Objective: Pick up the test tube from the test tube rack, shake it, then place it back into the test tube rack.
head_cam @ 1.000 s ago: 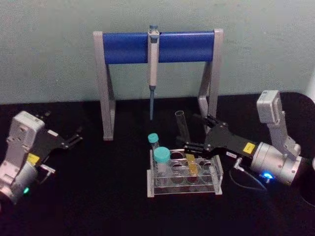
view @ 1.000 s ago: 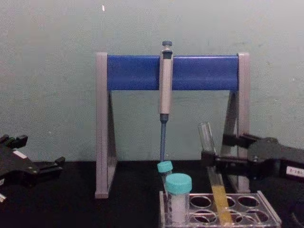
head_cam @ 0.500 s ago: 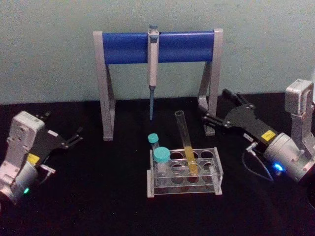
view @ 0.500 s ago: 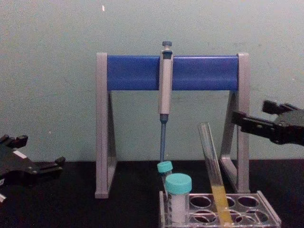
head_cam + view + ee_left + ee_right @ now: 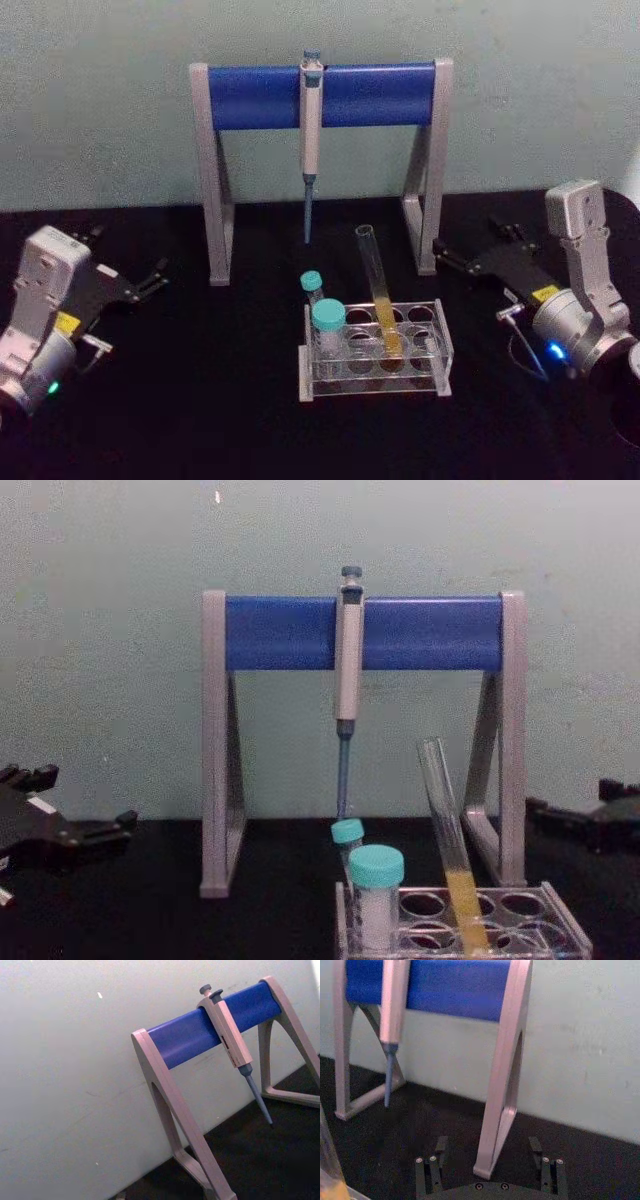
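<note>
The test tube (image 5: 377, 290) stands tilted in the test tube rack (image 5: 375, 352) on the table (image 5: 200, 400), its yellow liquid low, so it needs no support. My right hand (image 5: 455, 262) is released beside the rack; my left hand (image 5: 150, 282) rests parked, fingers parted.

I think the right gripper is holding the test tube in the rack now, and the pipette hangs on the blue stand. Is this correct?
Not quite. The right gripper is open and apart from the test tube, off to its right near the leg of the stand; the head view shows this. The tube leans free in the test tube rack. The pipette does hang on the blue stand.
</note>
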